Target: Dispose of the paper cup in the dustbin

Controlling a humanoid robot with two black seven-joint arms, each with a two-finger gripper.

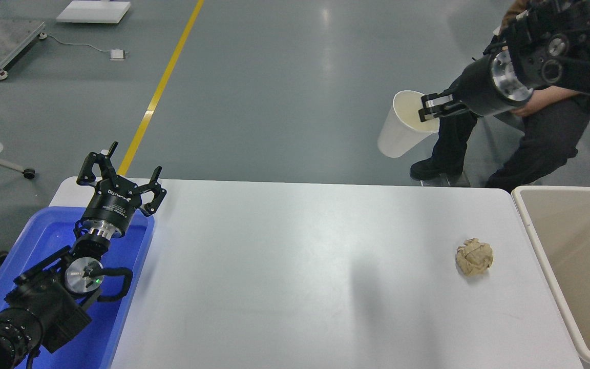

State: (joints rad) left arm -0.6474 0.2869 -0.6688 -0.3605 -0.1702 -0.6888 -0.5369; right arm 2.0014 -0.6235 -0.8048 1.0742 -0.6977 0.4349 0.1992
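My right gripper (429, 108) is shut on the rim of the paper cup (400, 129), a plain cream-white tapered cup. It holds the cup high in the air, tilted, past the table's far edge at the upper right. The dustbin (546, 259), a large beige bin, stands at the table's right end, below and to the right of the cup. My left gripper (120, 174) is open and parked at the lower left, over the blue tub.
A crumpled tan paper ball (474, 257) lies on the white table (285, 266) near its right end. A blue plastic tub (44, 241) sits at the left. A seated person (546, 138) is behind my right arm at the top right.
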